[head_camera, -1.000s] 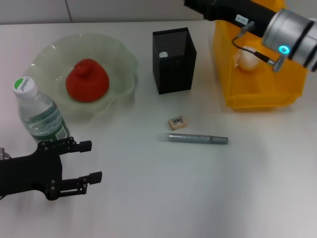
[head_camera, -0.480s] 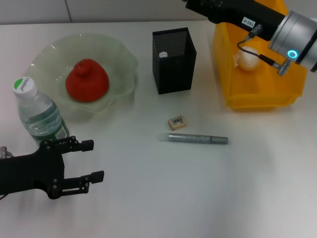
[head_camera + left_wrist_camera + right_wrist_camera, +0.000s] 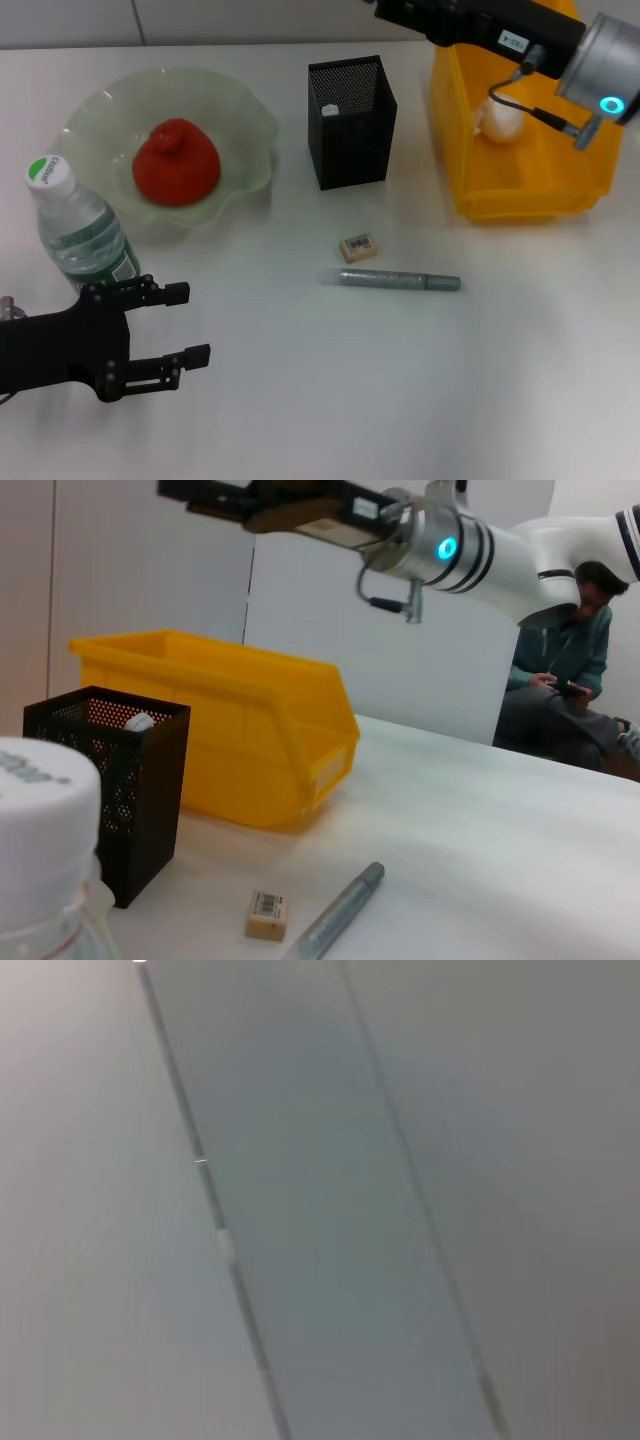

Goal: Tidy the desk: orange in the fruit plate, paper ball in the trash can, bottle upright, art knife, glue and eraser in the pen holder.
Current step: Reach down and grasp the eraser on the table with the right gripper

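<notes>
The orange point(image 3: 176, 162) lies in the pale green fruit plate point(image 3: 245, 115). A bottle point(image 3: 75, 225) stands upright in front of the plate. Just in front of it my left gripper point(image 3: 193, 323) is open and empty. The eraser point(image 3: 358, 247) and the silver art knife point(image 3: 392, 280) lie on the table before the black mesh pen holder point(image 3: 350, 125). A white tip point(image 3: 331, 108) shows inside the holder; I cannot tell whether it is the glue. The paper ball point(image 3: 500, 120) rests in the yellow trash can point(image 3: 520, 190). My right arm point(image 3: 500, 35) reaches high over the trash can, and its gripper point(image 3: 215, 492) shows at the left wrist view's edge.
The white table runs wide to the front and right of the art knife. The right wrist view holds only a grey wall. A seated person point(image 3: 560, 695) is beyond the table's far side.
My right arm has drawn up and back over the trash can, toward the frame's top right. The left gripper and the objects on the table stay where they were.
</notes>
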`<action>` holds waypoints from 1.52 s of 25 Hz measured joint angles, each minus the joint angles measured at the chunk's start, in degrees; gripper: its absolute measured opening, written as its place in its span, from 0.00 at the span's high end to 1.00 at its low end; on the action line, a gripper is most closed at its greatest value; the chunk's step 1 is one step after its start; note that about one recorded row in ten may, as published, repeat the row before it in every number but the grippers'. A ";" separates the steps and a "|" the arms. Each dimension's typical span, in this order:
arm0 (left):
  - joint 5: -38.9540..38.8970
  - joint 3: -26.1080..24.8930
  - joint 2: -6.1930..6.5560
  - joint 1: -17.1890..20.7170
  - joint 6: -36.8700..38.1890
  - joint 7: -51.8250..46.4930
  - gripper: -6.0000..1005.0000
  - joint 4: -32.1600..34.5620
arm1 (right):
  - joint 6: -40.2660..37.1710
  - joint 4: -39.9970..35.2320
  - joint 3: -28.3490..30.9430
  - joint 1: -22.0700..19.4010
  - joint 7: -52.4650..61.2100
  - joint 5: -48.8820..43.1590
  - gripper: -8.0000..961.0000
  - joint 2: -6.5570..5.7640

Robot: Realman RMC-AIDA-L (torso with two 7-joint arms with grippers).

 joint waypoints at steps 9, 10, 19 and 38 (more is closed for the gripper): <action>0.00 0.00 -0.08 0.13 0.15 -0.25 0.23 0.00 | -12.60 -9.69 0.05 -1.46 14.14 -13.97 0.13 -3.99; 0.00 0.00 -0.10 0.13 0.17 -0.26 0.23 0.00 | -13.39 -10.78 0.09 -1.30 15.38 -15.97 0.13 -4.41; 0.12 0.00 -0.29 -0.07 0.22 -0.36 0.23 0.00 | -16.88 -17.63 0.08 5.04 28.78 -40.63 0.13 -5.20; 0.00 0.00 -0.94 -0.40 0.56 -0.36 0.23 0.09 | -0.50 -12.48 -9.45 16.69 33.68 -67.54 0.14 1.31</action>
